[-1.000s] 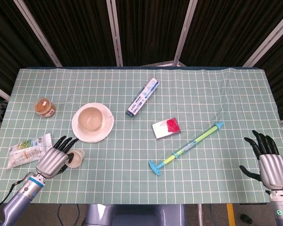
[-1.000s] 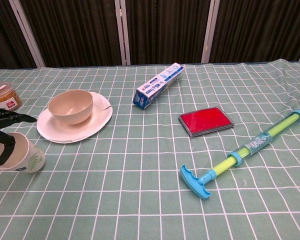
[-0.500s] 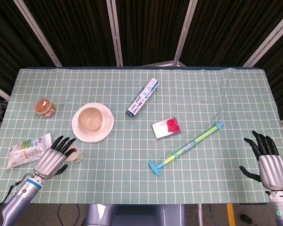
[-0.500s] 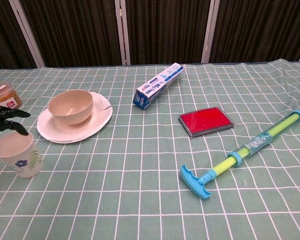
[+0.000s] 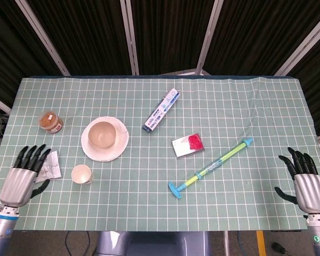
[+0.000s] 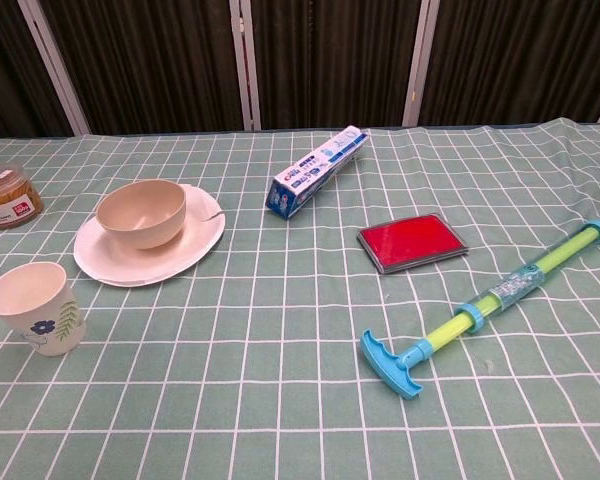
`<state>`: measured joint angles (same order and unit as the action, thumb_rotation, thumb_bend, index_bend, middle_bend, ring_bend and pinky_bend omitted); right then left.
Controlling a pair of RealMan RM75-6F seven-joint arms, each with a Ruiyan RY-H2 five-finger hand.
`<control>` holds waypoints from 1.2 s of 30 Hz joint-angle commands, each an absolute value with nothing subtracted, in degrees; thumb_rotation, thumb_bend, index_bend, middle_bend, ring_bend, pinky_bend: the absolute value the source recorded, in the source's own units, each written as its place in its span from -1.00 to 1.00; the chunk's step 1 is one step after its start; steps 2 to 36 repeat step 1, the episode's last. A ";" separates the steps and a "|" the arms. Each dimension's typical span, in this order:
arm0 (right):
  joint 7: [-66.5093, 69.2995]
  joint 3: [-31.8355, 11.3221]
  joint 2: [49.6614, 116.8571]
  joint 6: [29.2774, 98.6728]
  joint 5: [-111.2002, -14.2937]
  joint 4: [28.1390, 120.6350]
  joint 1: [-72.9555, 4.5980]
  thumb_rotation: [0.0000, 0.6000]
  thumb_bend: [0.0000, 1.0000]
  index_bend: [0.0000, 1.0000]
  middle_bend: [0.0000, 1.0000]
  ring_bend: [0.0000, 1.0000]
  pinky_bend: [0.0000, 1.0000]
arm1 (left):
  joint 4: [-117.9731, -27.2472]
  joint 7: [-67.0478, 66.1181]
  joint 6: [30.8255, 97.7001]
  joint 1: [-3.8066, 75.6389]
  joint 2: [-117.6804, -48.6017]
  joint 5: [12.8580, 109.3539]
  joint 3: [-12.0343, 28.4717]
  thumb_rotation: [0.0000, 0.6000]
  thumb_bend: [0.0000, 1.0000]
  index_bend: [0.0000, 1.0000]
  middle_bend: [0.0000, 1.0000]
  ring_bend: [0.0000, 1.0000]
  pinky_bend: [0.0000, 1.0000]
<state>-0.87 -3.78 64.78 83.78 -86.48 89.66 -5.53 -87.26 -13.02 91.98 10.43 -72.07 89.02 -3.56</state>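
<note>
Now: cup upright, L hand beside it, not touching

Cup [image 5: 81, 174] stands upright on the cloth [image 5: 149, 208], mouth up, just fwd of the plate [image 5: 90, 151] w/ bowl [image 5: 102, 134] on it. Chest view shows it near the left edge, flower print on the wall facing the camera; no hand in that view.

L hand [image 5: 22, 177] sits at the table's left edge, fingers spread apart, nothing in them. Cup lies to its right, apart from it, a clear strip of cloth between. Hand lies over most of a packet [image 5: 50, 166]; only the packet's right end shows, can't tell if they touch.

R hand [image 5: 306, 184] at the far right edge, fingers spread too, holding nothing. Well apart from the cup; nearest thing to it is the pump [image 5: 210, 167], which lies on a diagonal, handle toward the robot, tip toward the right and back.

So L hand is much the nearer to the cup. Cup has no long axis along the table; its wall faces the L hand square-on

Jar [image 5: 50, 121] back-left, tube box [image 5: 162, 109] mid-back, red tin [image 5: 187, 145] centre
</note>
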 commanded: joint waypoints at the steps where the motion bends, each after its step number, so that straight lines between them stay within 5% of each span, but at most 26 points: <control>1: -1.70 -3.58 64.88 82.58 -85.79 89.53 -5.90 1.00 -0.84 -0.72 -1.00 -1.00 -1.00 | -85.64 -11.42 94.93 7.86 -71.85 87.40 -1.93 1.00 -0.45 -1.00 -1.00 -1.00 -1.00; 36: -1.70 -3.58 64.88 82.58 -85.79 89.53 -5.90 1.00 -0.84 -0.72 -1.00 -1.00 -1.00 | -85.64 -11.42 94.93 7.86 -71.85 87.40 -1.93 1.00 -0.45 -1.00 -1.00 -1.00 -1.00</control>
